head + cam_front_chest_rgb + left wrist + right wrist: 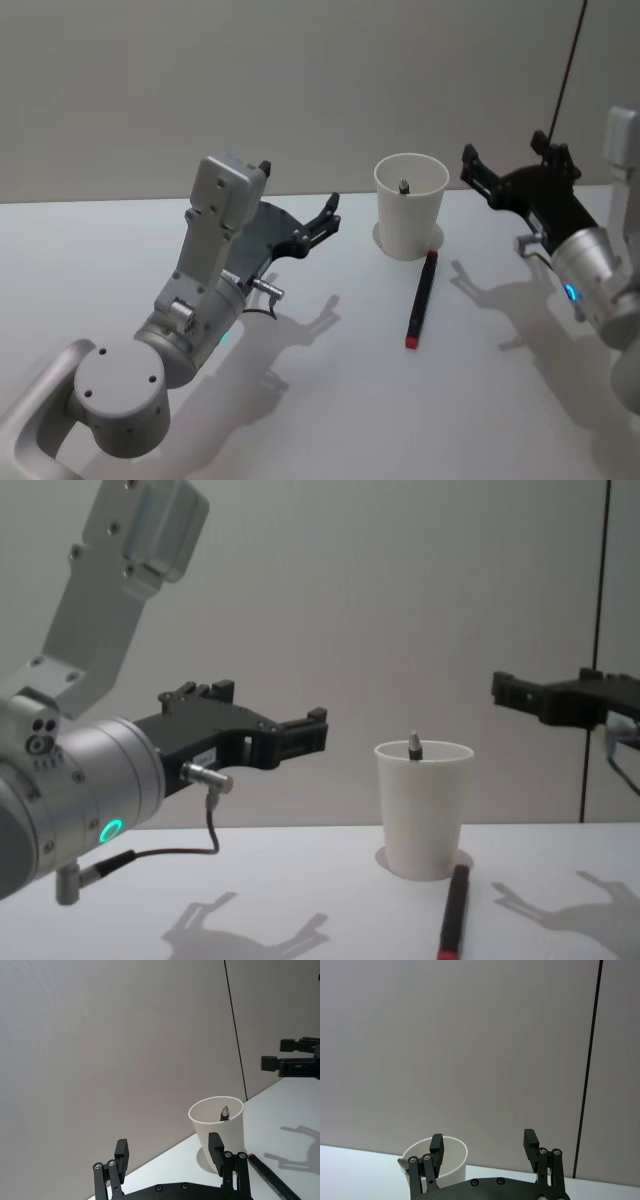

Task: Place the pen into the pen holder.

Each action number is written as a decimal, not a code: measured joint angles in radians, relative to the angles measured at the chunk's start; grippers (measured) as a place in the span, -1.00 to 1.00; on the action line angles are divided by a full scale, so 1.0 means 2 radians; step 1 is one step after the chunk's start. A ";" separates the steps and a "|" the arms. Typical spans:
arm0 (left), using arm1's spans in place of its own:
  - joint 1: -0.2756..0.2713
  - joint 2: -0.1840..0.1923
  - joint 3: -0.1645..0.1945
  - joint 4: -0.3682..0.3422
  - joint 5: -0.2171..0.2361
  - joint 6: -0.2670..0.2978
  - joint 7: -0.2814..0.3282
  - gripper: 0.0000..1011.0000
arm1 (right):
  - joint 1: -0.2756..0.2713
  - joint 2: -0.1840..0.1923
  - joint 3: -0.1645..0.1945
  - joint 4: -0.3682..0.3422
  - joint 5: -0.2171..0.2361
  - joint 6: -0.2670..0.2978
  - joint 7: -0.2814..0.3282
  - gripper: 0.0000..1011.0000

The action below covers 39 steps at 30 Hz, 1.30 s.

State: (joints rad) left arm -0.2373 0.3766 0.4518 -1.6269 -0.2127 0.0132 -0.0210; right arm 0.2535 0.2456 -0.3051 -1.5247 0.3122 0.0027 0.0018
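Observation:
The pen holder [410, 215], a white paper cup, stands upright at the table's back middle, and the tip of one pen [403, 185] pokes up inside it. A black pen with a red end [421, 298] lies on the table just in front of the cup, its black end near the cup's base. My left gripper [300, 195] hovers open and empty to the left of the cup. My right gripper [507, 150] hovers open and empty to its right. The cup [217, 1125] and the lying pen [270, 1177] show beyond my left gripper [169, 1150]. The cup [451, 1160] also sits past my right gripper [483, 1142].
The white table [330, 400] runs up to a plain grey wall [300, 80]. A thin dark vertical line [568, 60] crosses the wall at the right. Shadows of both grippers fall on the tabletop beside the lying pen.

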 joint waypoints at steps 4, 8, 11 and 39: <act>0.000 0.002 0.001 0.000 0.006 0.001 0.004 0.98 | -0.019 0.006 0.006 -0.017 -0.002 0.002 0.005 0.98; 0.000 0.003 0.002 0.000 0.006 0.001 0.005 0.98 | -0.038 0.013 0.011 -0.034 -0.004 0.005 0.009 0.98; 0.000 0.003 0.002 0.000 0.006 0.001 0.005 0.98 | -0.053 0.018 0.016 -0.048 -0.005 0.006 0.013 0.98; 0.000 0.003 0.001 0.000 0.006 0.000 0.005 0.98 | -0.134 0.046 0.040 -0.121 -0.013 0.016 0.033 0.98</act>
State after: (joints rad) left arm -0.2372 0.3821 0.4542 -1.6262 -0.2004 0.0138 -0.0109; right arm -0.0146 0.3379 -0.2251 -1.7668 0.2867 0.0348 0.0675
